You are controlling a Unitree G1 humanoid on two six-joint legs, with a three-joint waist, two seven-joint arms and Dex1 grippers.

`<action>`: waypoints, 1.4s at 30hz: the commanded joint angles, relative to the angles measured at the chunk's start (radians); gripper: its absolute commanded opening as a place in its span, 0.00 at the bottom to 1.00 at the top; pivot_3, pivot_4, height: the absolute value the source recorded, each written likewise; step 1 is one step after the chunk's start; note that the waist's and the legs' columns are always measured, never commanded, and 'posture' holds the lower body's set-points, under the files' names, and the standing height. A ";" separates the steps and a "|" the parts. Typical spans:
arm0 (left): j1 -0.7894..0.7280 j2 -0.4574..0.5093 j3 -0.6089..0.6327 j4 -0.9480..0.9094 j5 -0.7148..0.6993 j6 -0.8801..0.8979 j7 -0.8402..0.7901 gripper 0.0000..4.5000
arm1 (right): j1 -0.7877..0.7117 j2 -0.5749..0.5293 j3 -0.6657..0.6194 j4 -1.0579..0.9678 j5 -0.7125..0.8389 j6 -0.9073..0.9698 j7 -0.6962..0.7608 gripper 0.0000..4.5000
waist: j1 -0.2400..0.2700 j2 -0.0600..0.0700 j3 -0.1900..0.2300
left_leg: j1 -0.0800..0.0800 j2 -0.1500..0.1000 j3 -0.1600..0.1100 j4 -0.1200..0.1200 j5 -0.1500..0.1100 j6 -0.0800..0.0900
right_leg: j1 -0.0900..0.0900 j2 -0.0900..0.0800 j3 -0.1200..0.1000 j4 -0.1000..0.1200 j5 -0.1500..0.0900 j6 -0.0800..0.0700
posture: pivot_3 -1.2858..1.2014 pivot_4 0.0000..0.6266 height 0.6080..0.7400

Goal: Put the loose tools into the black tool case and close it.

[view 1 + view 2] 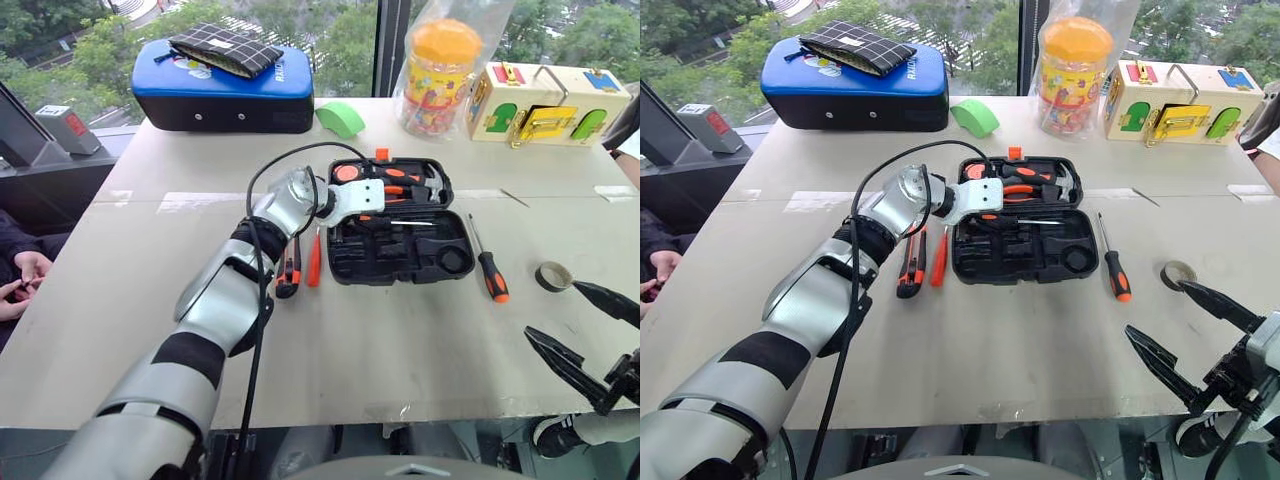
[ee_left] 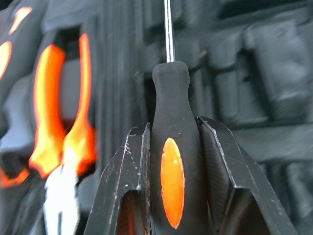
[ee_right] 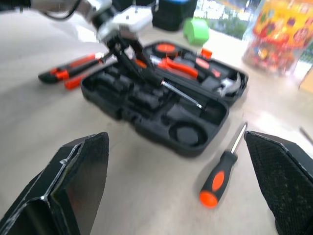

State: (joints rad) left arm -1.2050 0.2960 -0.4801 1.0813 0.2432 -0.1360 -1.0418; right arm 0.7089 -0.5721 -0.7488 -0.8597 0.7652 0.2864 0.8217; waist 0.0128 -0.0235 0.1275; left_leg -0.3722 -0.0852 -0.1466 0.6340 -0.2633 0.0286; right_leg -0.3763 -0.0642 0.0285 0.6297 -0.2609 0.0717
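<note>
We have the left hand (image 2: 168, 161) clamped on a black-and-orange-handled screwdriver (image 2: 168, 147), its two black fingers (image 2: 124, 186) pressed against either side of the handle. It hangs over the open black tool case (image 1: 400, 245), and the screwdriver's long axis runs away from the hand, the thin shaft pointing toward our right across the case's moulded recesses. Over on the right, the right hand (image 1: 590, 335) sits low near the tabletop's near edge with its fingers spread wide apart, nothing between them.

The tabletop (image 1: 400, 360) is pale grey, standing by a window with trees outside. The case lies open in the middle, lid half toward the window, with orange-handled pliers (image 1: 395, 178) and a hammer seated in it. Just left of the case lie the orange-black utility knife (image 1: 290, 270) and the thin orange-handled screwdriver (image 1: 315, 258), side by side, both running roughly front to back. Right of the case, a second black-and-orange-handled screwdriver (image 1: 488, 268) lies with its handle toward us and its shaft pointing away. Further right is the small dark tape roll (image 1: 553, 276), flat on the tabletop, near the right hand's upper finger.

At the back we see a blue rounded case (image 1: 225, 90), a green object (image 1: 341, 118), a yellow-lidded jar (image 1: 437, 75) and a wooden latch box (image 1: 545, 103). A person's hands (image 1: 25, 275) show at the left edge.
</note>
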 commanded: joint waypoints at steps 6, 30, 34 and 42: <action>-0.030 0.021 -0.001 0.087 0.079 -0.091 0.044 0.19 | -0.026 -0.020 -0.010 -0.004 0.021 -0.013 -0.009 1.00 | 0.000 0.000 0.000 | 0.000 0.000 0.000 0.001 0.000 0.000 | 0.000 0.000 0.000 0.002 0.000 0.000 | 0.52 0.24 1.00; 0.127 -0.116 0.360 -0.125 -0.181 0.302 0.280 0.00 | -0.281 -0.162 0.114 0.007 0.093 0.085 -0.091 1.00 | 0.004 -0.002 0.001 | 0.002 -0.001 0.000 0.003 0.000 -0.001 | 0.000 -0.002 0.000 0.008 0.000 0.000 | 0.52 0.24 1.00; 0.231 -0.131 0.236 -0.160 -0.080 0.301 0.286 0.00 | -0.297 -0.159 0.161 -0.007 0.073 0.095 -0.124 1.00 | 0.002 -0.002 -0.003 | 0.003 -0.001 0.001 0.003 0.000 -0.001 | 0.000 -0.002 0.002 0.009 0.000 0.000 | 0.52 0.24 1.00; 0.281 -0.089 0.113 -0.086 0.073 0.060 0.439 0.00 | -0.314 -0.145 0.255 -0.047 0.057 0.125 -0.197 1.00 | 0.003 0.000 -0.009 | 0.011 -0.001 0.002 0.003 0.000 0.000 | 0.007 -0.006 0.003 0.009 0.000 0.000 | 0.52 0.24 1.00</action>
State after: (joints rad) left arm -0.9682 0.1980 -0.3354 0.9196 0.2770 -0.0630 -0.6113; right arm 0.3978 -0.7201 -0.5035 -0.8709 0.8237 0.4003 0.6520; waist 0.0157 -0.0239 0.1189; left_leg -0.3610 -0.0862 -0.1450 0.6368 -0.2634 0.0283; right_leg -0.3694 -0.0700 0.0310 0.6385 -0.2611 0.0720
